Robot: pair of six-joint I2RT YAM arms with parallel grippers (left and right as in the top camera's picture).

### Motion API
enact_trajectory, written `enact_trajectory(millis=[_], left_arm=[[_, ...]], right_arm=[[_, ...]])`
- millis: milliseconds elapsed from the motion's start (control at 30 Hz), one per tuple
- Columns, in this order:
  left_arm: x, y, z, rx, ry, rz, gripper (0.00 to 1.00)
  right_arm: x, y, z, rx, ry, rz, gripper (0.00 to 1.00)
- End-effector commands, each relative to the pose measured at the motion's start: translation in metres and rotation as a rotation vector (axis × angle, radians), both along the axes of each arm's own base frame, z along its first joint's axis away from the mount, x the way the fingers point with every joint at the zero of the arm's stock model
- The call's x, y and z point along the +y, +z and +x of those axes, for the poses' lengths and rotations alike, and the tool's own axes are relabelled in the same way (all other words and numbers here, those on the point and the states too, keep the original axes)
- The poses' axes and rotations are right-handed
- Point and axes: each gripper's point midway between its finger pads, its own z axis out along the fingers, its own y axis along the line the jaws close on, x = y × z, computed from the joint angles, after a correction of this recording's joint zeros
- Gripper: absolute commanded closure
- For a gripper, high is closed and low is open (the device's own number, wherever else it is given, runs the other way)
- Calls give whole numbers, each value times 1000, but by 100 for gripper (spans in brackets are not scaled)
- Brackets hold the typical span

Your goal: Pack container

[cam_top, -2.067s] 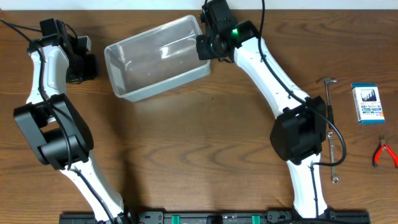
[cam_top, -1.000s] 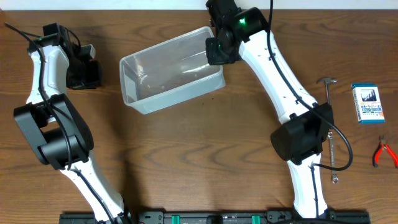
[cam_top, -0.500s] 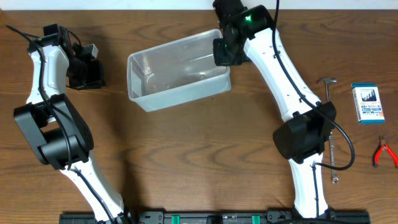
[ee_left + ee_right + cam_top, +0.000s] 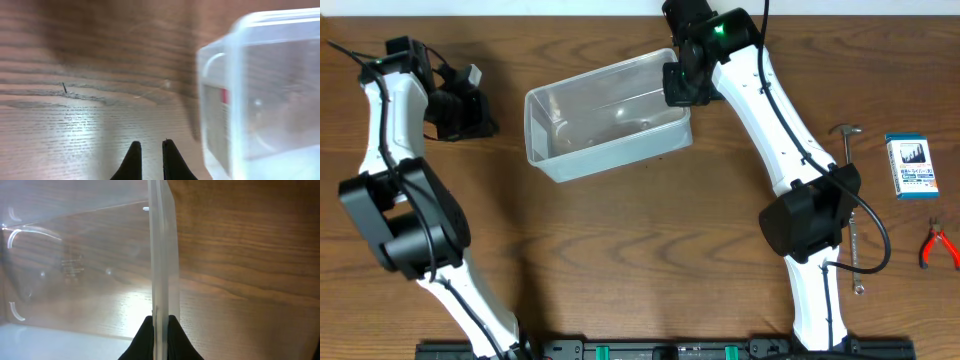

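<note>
Hammer [image 4: 849, 165], box [image 4: 911, 167], pliers [image 4: 937, 246] lie right, well apart from container [image 4: 610, 152].

Dark wood-grain counter [image 4: 620, 260], overhead view. Upper centre: a clear plastic container [image 4: 610, 160], set askew to the counter's edges. Right side, well apart from it: a hammer [image 4: 846, 131], handle partly hidden; a slim metal wrench [image 4: 858, 275] below it; a blue-and-white box [image 4: 910, 167] near the right edge; red-handled pliers [image 4: 937, 247] below the box.

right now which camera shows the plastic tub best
Overhead: nearly the whole tub shows, rim and floor. Left wrist catches only one blurred end; right wrist much of the floor and several walls, one pinched in the right gripper.
</note>
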Motion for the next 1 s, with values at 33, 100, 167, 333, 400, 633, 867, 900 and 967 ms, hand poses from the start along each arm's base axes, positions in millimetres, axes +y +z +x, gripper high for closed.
enact_trajectory(millis=[33, 100, 167, 333, 400, 633, 867, 900, 967], left_arm=[[-6, 54, -1, -123, 1, -2, 94], [-7, 62, -4, -135, 1, 2, 94], [-10, 69, -8, -141, -2, -6, 94], [-24, 74, -17, -116, -14, -75, 94], [-26, 73, -18, -106, -17, -79, 94], [-38, 72, -19, -96, -44, -82, 94], [-43, 70, -22, -81, -54, -87, 94], [-43, 69, -22, -78, -55, -88, 94], [-44, 69, -23, -73, -54, -90, 94]], right_arm=[[-2, 33, 5, -78, -23, 39, 99], [-2, 33, 5, -78, -22, 39, 99], [-2, 33, 5, -78, -22, 39, 99], [-1, 33, 6, -80, -23, 41, 99], [-1, 33, 6, -81, -22, 41, 99], [-1, 33, 7, -84, -23, 43, 99], [-1, 33, 6, -82, -22, 42, 99], [-2, 33, 5, -79, -22, 40, 99], [-3, 32, 3, -70, -21, 35, 99]])
